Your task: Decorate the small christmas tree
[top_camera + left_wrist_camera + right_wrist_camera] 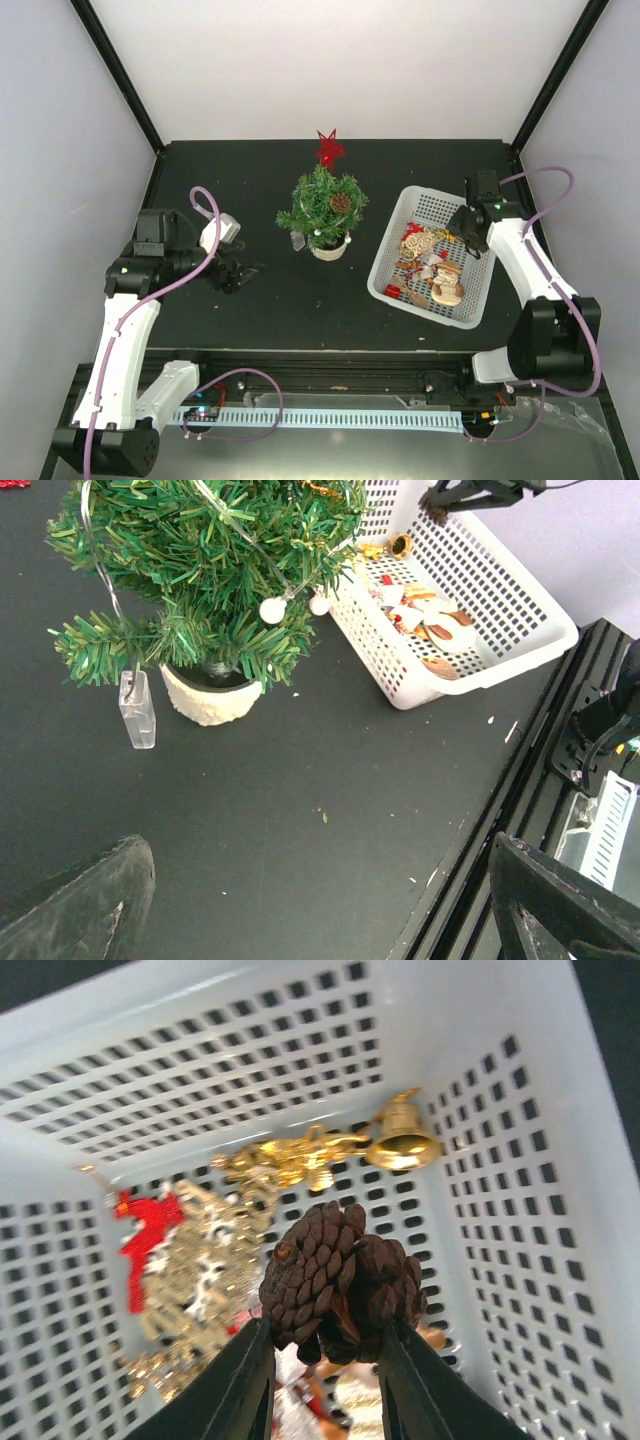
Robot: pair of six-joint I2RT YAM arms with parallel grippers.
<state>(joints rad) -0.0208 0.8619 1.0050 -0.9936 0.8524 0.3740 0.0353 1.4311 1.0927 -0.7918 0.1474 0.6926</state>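
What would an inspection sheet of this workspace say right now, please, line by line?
Surface: black table, a few pale specks.
Job's things: small christmas tree upright in a cream pot, red star on top; white basket holds ornaments, a gold bell among them.
Clutter: nothing seen.
Grippers: left gripper open, empty, left of the tree; right gripper closed on a pine cone above the basket.
Cables: purple cables loop along both arms, free of the tree.
Surroundings: white walls, black frame posts.
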